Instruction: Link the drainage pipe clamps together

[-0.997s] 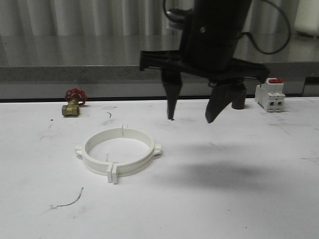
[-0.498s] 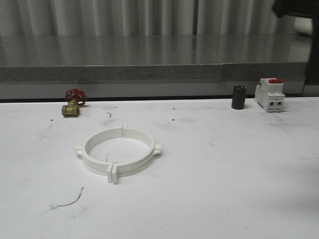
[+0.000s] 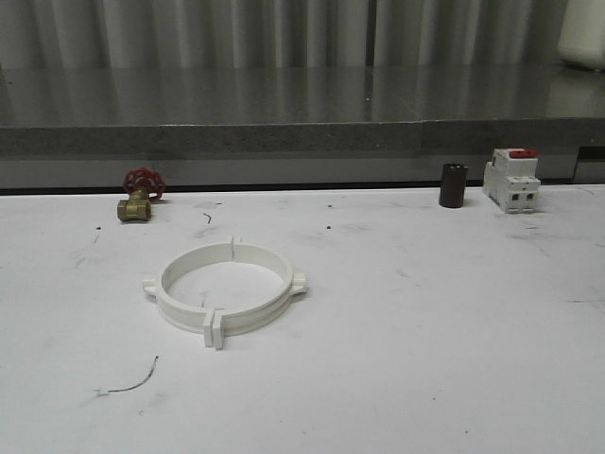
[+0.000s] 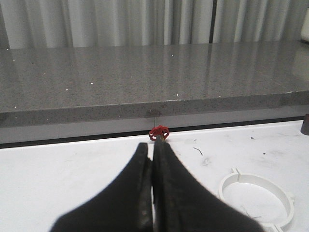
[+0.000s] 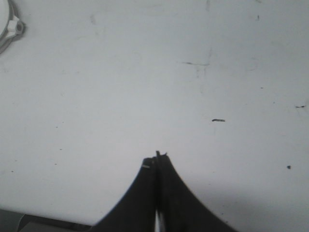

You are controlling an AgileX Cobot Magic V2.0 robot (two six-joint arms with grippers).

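Clamps joined, both arms holding off

The two white plastic semicircular drainage pipe clamps (image 3: 225, 288) are sitting as one closed ring left of the white table's (image 3: 425, 359) centre, tabs apparently meeting at 6 and 12 o'clock. The left gripper (image 4: 153, 147) and right gripper (image 5: 157, 157) are pressed together, empty. Judging the seams seated, nothing is obstructing; the brass red-handwheel valve (image 3: 138, 196), black cylinder (image 3: 453, 185) and white red-switched breaker (image 3: 511, 180) are standing well apart.

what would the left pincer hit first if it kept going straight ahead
Probably the valve: its red handwheel sits just past the shut left pincer tips, in line with them. Depth is unclear, so it might pass over it toward the grey ledge behind.
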